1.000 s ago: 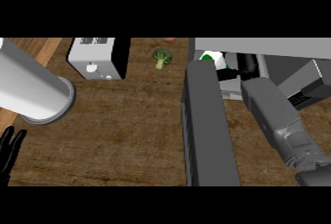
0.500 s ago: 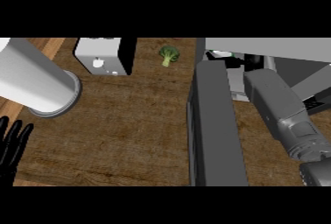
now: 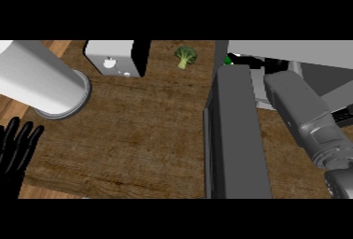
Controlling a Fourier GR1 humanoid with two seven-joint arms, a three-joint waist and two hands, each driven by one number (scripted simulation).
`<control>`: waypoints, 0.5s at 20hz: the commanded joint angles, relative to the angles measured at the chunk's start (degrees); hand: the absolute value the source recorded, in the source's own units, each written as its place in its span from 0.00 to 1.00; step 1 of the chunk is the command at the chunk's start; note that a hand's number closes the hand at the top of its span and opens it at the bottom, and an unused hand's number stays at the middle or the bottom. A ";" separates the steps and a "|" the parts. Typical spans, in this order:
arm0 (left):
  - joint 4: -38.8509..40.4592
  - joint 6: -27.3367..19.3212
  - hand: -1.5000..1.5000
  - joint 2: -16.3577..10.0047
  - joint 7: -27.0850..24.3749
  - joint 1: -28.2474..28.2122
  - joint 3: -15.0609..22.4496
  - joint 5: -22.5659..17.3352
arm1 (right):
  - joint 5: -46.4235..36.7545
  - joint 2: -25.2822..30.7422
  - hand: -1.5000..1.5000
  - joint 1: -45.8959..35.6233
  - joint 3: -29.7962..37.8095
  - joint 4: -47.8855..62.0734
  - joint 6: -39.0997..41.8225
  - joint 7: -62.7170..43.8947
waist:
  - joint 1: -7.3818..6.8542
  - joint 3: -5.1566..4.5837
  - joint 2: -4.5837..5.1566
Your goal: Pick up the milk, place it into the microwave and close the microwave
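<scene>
Our right hand (image 3: pixel 270 63) is at the microwave (image 3: pixel 296 47) mouth, by the milk (image 3: pixel 230 59). We cannot tell if it holds it. Our left hand (image 3: pixel 17 144) rests open at the left edge, holding nothing. The milk could tip over. Our arm (image 3: pixel 298 108) is just beside the open door (image 3: pixel 234 135) and could bump it. We see no words to read.

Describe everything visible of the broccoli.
The broccoli is one small floret: a dark green bushy head with a paler green stalk pointing toward the view's lower edge. It lies on the brown wooden counter near its far edge, between the toaster and the open microwave door, touching neither.
</scene>
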State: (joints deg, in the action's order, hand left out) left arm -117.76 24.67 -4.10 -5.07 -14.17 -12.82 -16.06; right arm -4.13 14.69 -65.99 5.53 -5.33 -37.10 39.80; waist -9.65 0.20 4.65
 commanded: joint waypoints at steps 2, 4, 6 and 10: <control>1.19 -0.01 0.00 0.49 0.01 0.60 1.85 2.27 | -1.82 0.18 0.00 -1.45 -1.34 1.74 -4.60 -1.43 | -0.85 0.01 0.54; 1.12 -1.06 0.00 0.43 0.50 3.20 2.02 2.70 | -2.66 -1.68 0.00 -2.12 -2.09 2.18 -6.91 -1.91 | -0.94 0.04 0.78; 1.38 -0.82 0.00 0.56 0.75 2.96 2.64 2.95 | -1.63 -0.48 0.00 -2.84 -1.16 3.41 -1.47 -5.60 | -0.90 0.14 0.70; 1.31 -0.26 0.00 0.85 -0.33 2.24 2.77 2.92 | 0.91 -3.00 0.00 -1.80 1.26 2.30 4.39 -4.56 | -1.48 0.23 0.43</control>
State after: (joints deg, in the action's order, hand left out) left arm -116.55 24.28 -3.67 -4.90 -12.10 -10.61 -13.35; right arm -4.99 13.57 -67.77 5.13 -2.85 -36.79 35.77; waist -10.66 0.31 5.15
